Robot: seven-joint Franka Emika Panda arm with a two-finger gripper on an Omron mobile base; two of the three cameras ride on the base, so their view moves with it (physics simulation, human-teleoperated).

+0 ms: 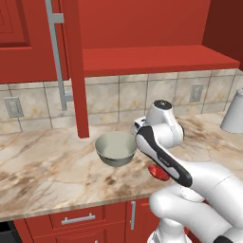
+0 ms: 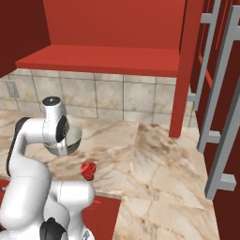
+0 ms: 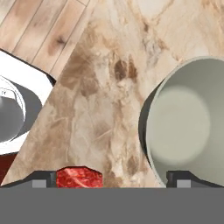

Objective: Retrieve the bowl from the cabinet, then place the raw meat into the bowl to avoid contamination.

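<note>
Hand view: claw (image 3: 111,179) spread wide above the marble surface (image 3: 100,87), raw meat (image 3: 79,177) beside one fingertip, bowl (image 3: 188,127) by the other; centring over the meat before descending looks wise.

No text, label, brand or number can be read on anything here.

Bowl (image 1: 115,148) upright on marble counter (image 1: 42,161); raw meat (image 1: 158,172) beside, behind arm.

The bowl (image 1: 115,149) stands upright and empty on the marble counter, below the open red cabinet (image 1: 156,59) (shelf bare); the glossy raw meat (image 2: 88,170) lies nearer.
</note>
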